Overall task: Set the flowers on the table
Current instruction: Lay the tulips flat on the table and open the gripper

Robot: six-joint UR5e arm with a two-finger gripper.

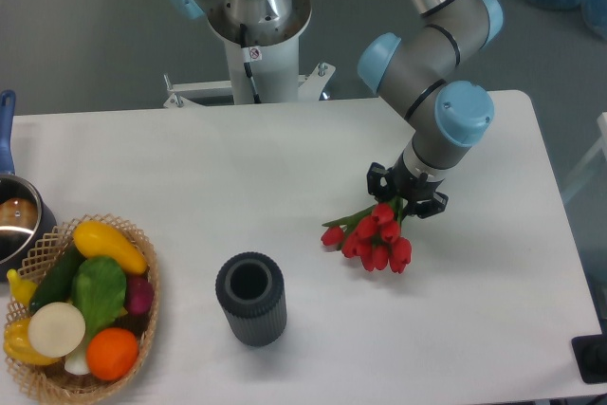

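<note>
The tool (406,194) pinches the flowers (373,235) by their stems, blooms hanging low toward the surface (285,168), right of the dark vase (250,298), ready for laying down.

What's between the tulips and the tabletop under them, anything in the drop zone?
Nothing visible. The flowers hang from the gripper over a bare part of the table. The dark vase stands apart on the image-left, the vegetable basket farther that way. Whether the blooms already touch the table cannot be told.

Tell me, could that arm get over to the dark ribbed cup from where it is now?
Probably yes. Bare table lies between the gripper and the cup, nothing standing between. But the gripper seems to hold the flowers.
</note>
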